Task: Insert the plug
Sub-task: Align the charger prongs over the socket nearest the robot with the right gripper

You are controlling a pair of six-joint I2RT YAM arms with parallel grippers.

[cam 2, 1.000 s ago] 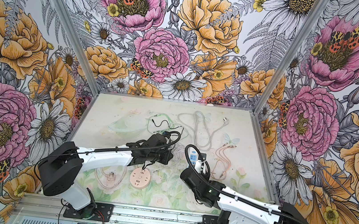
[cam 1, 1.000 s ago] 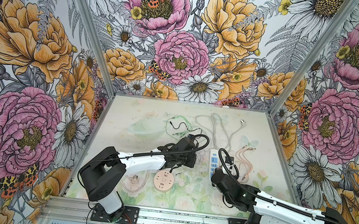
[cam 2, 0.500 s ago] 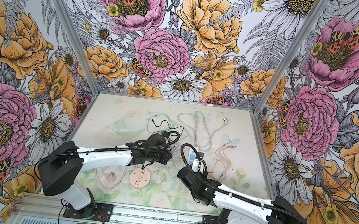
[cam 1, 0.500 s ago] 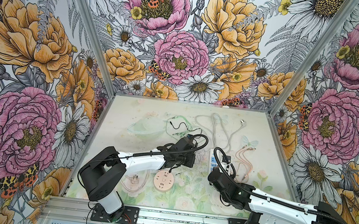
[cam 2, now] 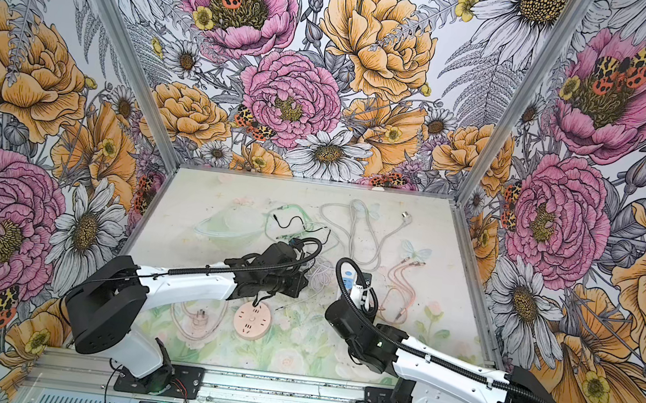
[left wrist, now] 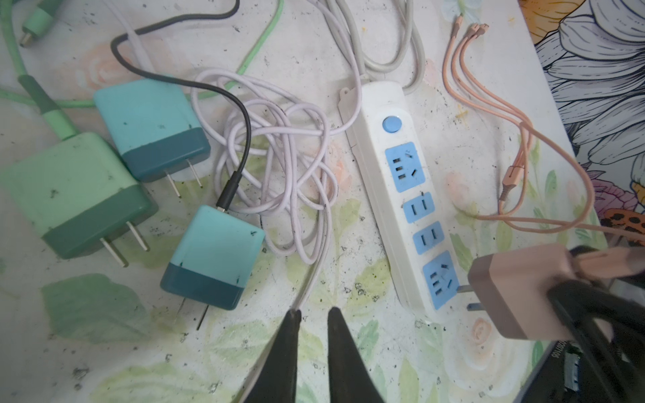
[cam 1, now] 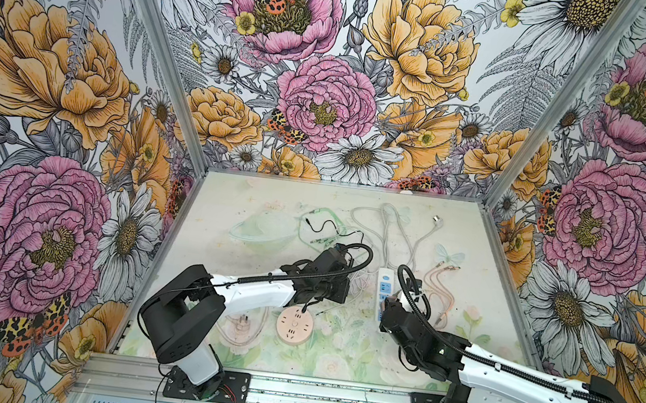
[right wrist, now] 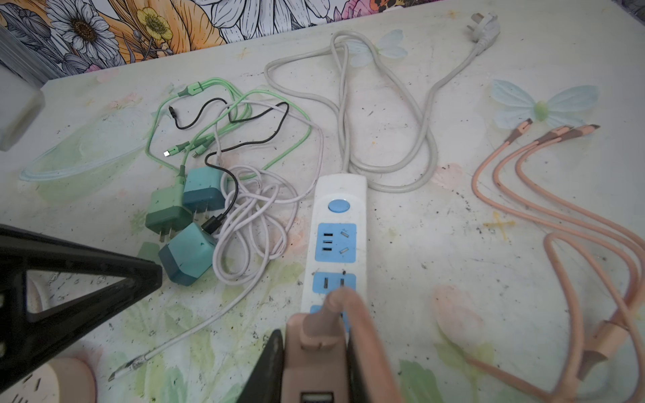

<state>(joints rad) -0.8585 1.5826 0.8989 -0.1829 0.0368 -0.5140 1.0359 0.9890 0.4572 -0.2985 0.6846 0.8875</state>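
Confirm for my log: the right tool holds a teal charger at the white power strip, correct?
Not quite. The charger in the right tool is pink, not teal. The right wrist view shows it held at the white power strip.

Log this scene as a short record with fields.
right gripper: shut on pink charger
left gripper: slightly open, nothing between its fingers
prongs: exposed beside the power strip, not inserted
sockets: all four empty
loose on table: three green and teal chargers, round outlet hub
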